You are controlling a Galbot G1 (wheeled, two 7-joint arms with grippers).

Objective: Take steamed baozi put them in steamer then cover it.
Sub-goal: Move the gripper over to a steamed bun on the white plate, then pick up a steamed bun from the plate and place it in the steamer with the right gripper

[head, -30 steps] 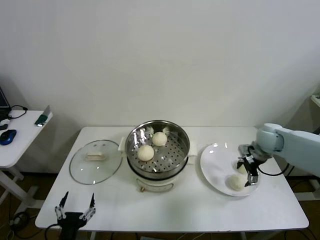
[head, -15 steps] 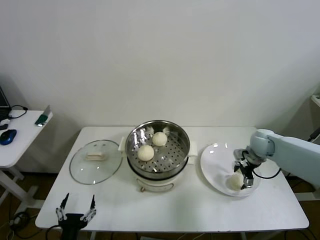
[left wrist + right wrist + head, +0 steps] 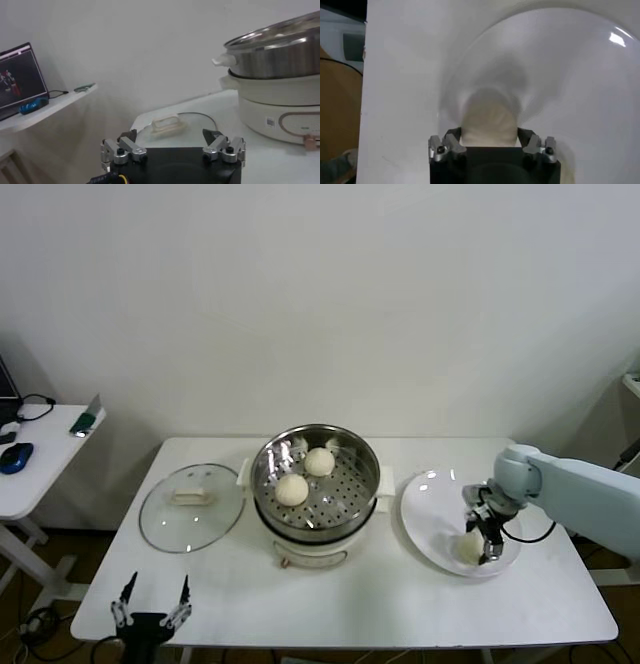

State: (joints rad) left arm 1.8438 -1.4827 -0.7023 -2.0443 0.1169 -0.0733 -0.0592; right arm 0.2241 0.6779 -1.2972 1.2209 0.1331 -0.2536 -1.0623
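Two steamed baozi (image 3: pixel 292 489) (image 3: pixel 319 461) lie on the perforated tray of the steel steamer (image 3: pixel 372 469) at the table's middle. A third baozi (image 3: pixel 466 548) (image 3: pixel 489 117) rests on the white plate (image 3: pixel 425 519) to the steamer's right. My right gripper (image 3: pixel 480 544) (image 3: pixel 489 134) is down over it, its fingers at both sides of the bun. The glass cover (image 3: pixel 170 524) (image 3: pixel 172 125) lies flat on the table left of the steamer (image 3: pixel 280 55). My left gripper (image 3: pixel 150 604) (image 3: pixel 172 137) hangs open at the table's front left edge, holding nothing.
A small white side table (image 3: pixel 40 484) stands at the far left with a blue mouse (image 3: pixel 15 456) on it. A laptop screen (image 3: pixel 17 75) shows in the left wrist view. The table's right edge is just to the right of the plate.
My right gripper has slid a little left and down over the baozi on the plate and started to close its fingers onto it. The left arm has not moved.
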